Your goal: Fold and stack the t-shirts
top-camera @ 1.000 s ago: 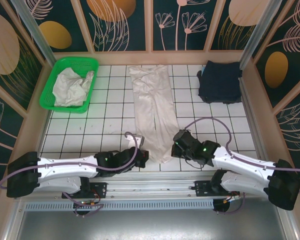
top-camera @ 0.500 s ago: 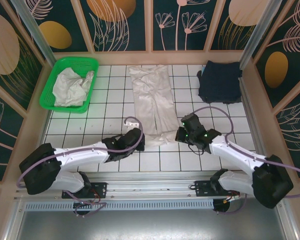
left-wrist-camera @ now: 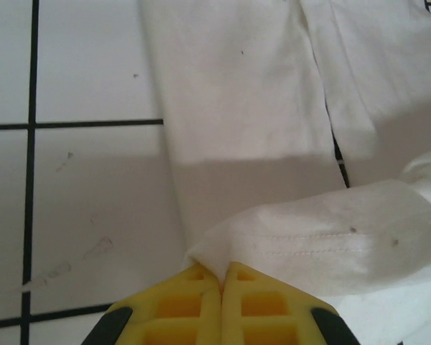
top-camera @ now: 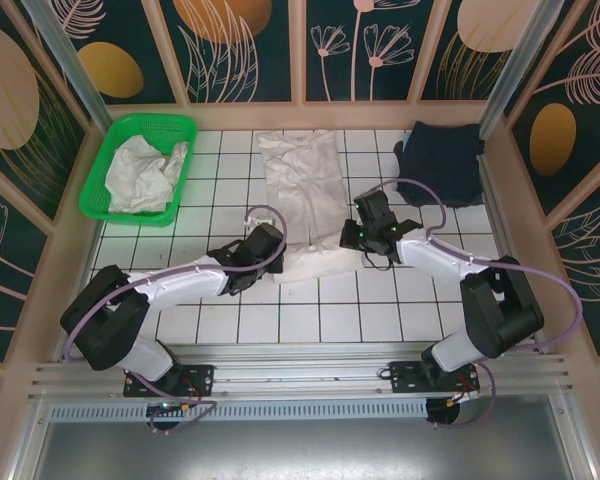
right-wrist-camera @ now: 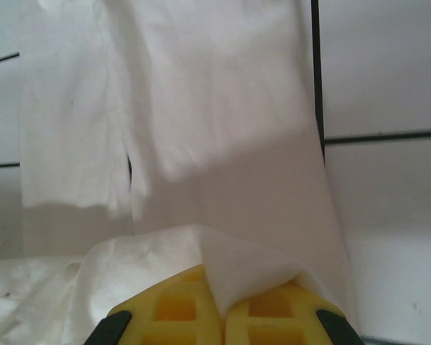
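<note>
An off-white t-shirt (top-camera: 305, 190) was laid lengthwise down the middle of the white tiled table (top-camera: 220, 300), folded into a long narrow strip. Its far end was near the back wall. Its near hem was held off the tiles at both corners and curled back over the flat part.

The left gripper (top-camera: 276, 252) was clenched on the near-left corner. In the left wrist view its yellow fingers (left-wrist-camera: 194, 302) were pressed together, with the stitched hem of the t-shirt (left-wrist-camera: 230, 86) pinched between them (left-wrist-camera: 222, 272).

The right gripper (top-camera: 350, 238) was clamped on the near-right corner. In the right wrist view a flap of the t-shirt (right-wrist-camera: 201, 86) was caught between the closed fingers (right-wrist-camera: 215, 277).

A dark navy t-shirt (top-camera: 440, 165) was seen folded at the far right corner of the table, close to the right gripper. A green mesh basket (top-camera: 108, 160) stood at the far left corner, with crumpled off-white fabric (top-camera: 145, 175) inside it.
</note>
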Motion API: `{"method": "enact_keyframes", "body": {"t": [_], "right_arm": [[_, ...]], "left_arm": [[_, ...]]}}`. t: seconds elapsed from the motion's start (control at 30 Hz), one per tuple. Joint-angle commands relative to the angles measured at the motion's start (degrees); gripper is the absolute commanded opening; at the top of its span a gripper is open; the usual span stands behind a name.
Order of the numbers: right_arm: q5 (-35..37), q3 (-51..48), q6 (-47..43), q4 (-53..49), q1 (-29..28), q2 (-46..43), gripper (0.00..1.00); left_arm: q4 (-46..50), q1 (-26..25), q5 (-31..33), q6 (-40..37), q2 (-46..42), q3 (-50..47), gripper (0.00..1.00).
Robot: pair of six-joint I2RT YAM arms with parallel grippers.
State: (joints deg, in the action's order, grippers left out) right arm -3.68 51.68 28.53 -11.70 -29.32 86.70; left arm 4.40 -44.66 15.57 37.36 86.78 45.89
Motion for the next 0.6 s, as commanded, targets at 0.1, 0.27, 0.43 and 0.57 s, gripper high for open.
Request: {"method": "enact_keyframes", "body": {"t": [0.1,0.27,0.43,0.57], "right_arm": [[-2.43,8.58,-3.74,1.23,1.75,6.61,0.0],[-4.73,13.38,-4.61,0.99,3.07,12.81,0.0],[-4.49,15.54,-4.99,0.34,3.83,16.6,0.0],[-4.37,15.84,-4.89,0.36,4.68,17.73,0.0]], "left_arm": [[-0.3,4.69,-2.67,-7.64,5.02,7.61,0.0],[-0.12,7.31,-5.58,-10.13,10.03,13.06,0.0],[-1.2,9.95,-8.88,-10.99,14.17,14.96,0.0],[-0.82,11.36,-11.01,-11.85,17.45,17.53,0.0]]}}
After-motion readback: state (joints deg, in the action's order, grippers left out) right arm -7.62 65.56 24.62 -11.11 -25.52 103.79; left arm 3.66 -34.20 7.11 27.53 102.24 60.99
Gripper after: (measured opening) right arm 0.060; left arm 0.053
